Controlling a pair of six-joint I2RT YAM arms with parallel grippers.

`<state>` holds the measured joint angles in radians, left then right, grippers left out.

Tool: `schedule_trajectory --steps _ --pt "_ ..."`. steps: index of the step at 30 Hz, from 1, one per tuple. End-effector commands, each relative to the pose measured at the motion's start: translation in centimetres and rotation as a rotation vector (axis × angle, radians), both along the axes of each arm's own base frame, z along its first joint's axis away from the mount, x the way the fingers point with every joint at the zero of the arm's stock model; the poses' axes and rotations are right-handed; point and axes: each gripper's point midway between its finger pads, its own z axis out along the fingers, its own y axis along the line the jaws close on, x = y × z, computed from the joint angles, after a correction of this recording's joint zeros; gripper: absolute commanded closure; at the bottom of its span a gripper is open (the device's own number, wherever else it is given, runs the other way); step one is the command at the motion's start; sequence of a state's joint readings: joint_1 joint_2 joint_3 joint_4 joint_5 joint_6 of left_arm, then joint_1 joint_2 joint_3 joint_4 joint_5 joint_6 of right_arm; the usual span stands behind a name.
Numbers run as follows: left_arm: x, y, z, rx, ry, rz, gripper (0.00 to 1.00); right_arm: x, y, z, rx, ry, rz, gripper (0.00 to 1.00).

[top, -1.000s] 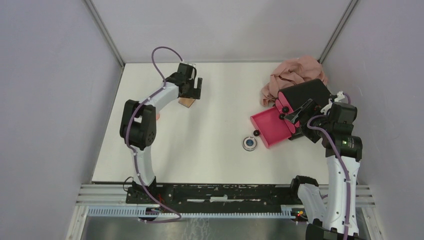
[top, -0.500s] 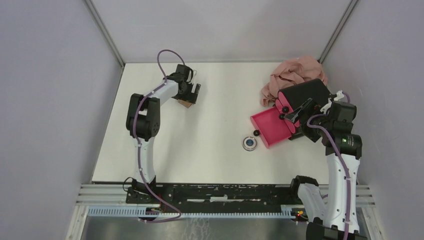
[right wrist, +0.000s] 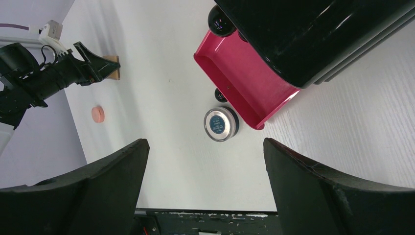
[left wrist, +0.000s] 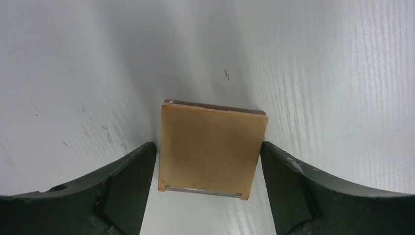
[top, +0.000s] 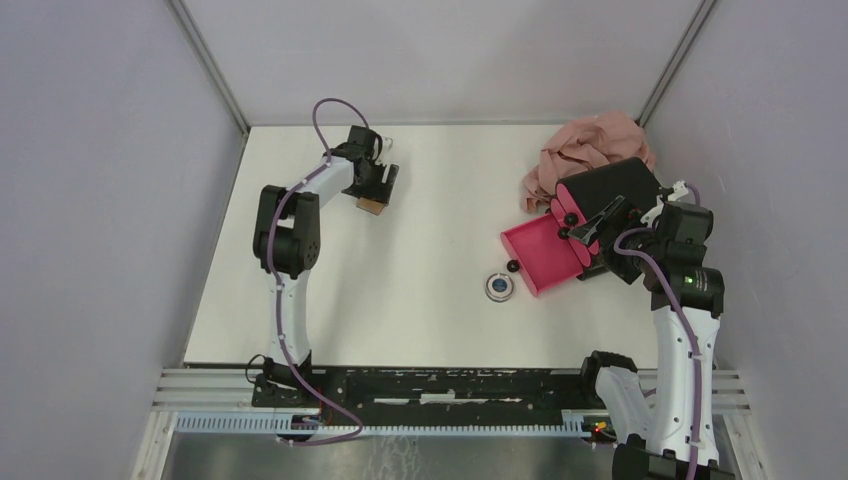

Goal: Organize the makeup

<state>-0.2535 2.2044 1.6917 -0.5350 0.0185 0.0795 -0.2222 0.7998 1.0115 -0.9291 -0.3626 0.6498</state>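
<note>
tan square pad (left wrist: 211,147) between left jaws, still closing; right jaws spread.

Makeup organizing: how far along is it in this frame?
Done: one magenta drawer is pulled open, nothing visible inside. Not yet gripped: the left pincer brackets the tan square pad. Left: that pad, the silver compact beside the drawer and the salmon puff all lie outside it. The right pincer is open, empty.

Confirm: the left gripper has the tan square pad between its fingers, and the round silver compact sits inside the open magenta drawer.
Not quite. The round silver compact sits on the table beside the open magenta drawer, not inside; the right wrist view shows it. The rest holds.
</note>
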Motion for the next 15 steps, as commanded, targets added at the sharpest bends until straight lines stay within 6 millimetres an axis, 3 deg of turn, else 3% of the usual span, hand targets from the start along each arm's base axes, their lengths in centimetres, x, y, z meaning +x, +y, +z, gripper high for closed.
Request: schedule_trajectory --steps 1,7,11,15 --pt "-1.2 -1.1 -0.6 -0.039 0.050 -0.014 0.17 0.5 0.0 2.1 -0.019 -0.082 0.009 0.06" --pt "-3.0 -3.0 0.9 -0.072 0.040 0.002 0.22 0.5 0.2 2.1 -0.015 -0.085 0.014 0.06" --pt "-4.4 -5.8 3.0 -0.116 -0.006 -0.010 0.28 0.5 0.2 2.0 -0.013 -0.085 0.016 0.06" --pt "-6.6 -9.3 4.5 -0.160 -0.029 -0.060 0.28 0.4 0.2 1.7 -0.012 -0.079 0.012 0.06"
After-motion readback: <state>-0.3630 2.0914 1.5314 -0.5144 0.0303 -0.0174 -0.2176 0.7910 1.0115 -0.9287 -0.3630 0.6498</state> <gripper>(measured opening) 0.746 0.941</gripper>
